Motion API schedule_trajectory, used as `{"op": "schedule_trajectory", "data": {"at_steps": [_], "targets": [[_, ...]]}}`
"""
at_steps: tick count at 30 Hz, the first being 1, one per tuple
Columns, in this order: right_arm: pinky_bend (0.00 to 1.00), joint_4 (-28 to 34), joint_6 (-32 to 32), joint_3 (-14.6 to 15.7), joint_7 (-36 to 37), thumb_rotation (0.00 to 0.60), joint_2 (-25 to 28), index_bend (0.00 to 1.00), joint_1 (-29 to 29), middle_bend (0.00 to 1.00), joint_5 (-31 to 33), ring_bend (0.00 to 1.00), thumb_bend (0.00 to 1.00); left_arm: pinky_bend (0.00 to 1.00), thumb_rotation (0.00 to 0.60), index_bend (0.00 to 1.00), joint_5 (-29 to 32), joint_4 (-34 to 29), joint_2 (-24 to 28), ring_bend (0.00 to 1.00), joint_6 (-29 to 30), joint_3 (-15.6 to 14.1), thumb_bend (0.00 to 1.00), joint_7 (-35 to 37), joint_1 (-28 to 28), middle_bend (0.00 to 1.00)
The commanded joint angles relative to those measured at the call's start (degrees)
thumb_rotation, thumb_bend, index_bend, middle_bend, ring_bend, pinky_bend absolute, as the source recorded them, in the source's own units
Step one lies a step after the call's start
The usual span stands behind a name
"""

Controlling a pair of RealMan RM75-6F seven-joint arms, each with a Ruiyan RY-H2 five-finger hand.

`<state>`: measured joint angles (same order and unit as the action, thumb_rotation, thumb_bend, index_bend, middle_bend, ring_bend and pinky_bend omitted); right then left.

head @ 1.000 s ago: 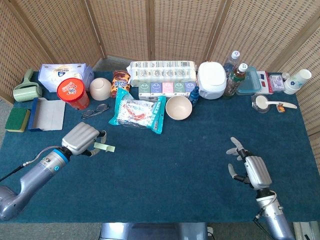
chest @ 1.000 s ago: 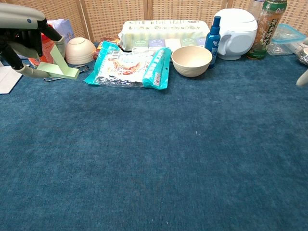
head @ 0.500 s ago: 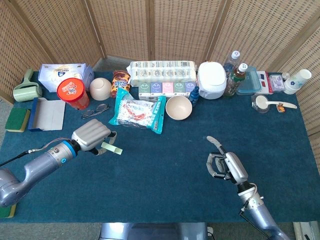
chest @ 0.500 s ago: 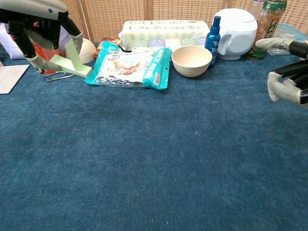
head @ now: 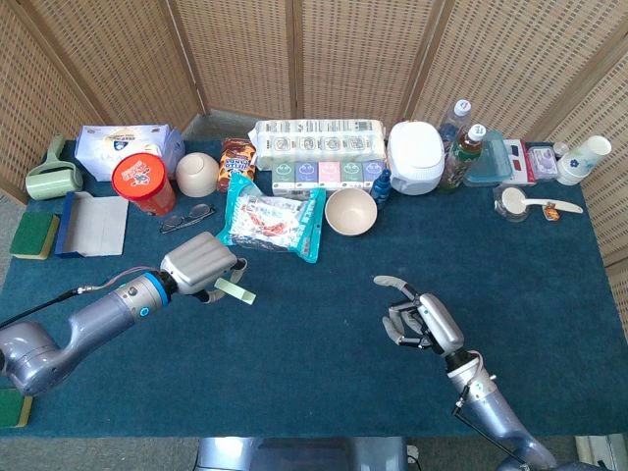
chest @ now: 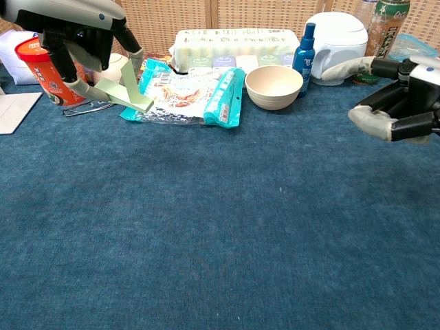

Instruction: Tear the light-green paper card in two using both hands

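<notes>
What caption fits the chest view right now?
Left hand holds the light-green paper card above the blue table while the empty right hand hovers apart.

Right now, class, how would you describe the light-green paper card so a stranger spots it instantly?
Look at the blue table, left side, where the left hand hovers. It holds the light-green paper card, the only pale, flat strip there, just in front of the teal snack bag.

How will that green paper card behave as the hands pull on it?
The card is probably light: the left hand holds it clear of the table by one end. It looks fairly stiff, jutting out without drooping. Being paper, it should tear once both hands pull on it.
</notes>
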<state>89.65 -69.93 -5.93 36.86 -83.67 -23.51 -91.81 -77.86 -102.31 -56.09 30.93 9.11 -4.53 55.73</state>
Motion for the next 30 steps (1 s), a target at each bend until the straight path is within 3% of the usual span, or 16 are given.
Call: {"op": "schedule_trajectory", "data": {"at_steps": [1, 9, 30], "targets": [[1.0, 0.64, 0.61, -0.46, -0.58, 0.6, -0.41, 0.31, -0.83, 0.9, 0.41, 1.0, 0.49, 1.0, 0.6, 0.71, 0.77, 0.17, -0.58, 1.0, -0.46, 0.09, 0.38, -0.71, 0.77, 1.0], [1.0, 1.68, 2.15, -1.45, -0.98, 0.6, -2.46, 0.4, -3.37, 0.98, 1.32, 1.0, 0.42, 1.0, 0.6, 0.71, 4.0, 0.41, -2.16, 1.0, -1.63, 0.19, 0.38, -3.67, 3.53, 1.0], [1.0, 4.15, 6.93, -3.82, -3.69, 0.6, -5.08, 0.35, -9.61, 0.97, 4.33, 1.0, 0.42, 1.0, 0.6, 0.71, 10.3, -0.47, -5.4, 1.0, -1.69, -1.63, 0.38, -8.92, 8.22, 1.0]]}}
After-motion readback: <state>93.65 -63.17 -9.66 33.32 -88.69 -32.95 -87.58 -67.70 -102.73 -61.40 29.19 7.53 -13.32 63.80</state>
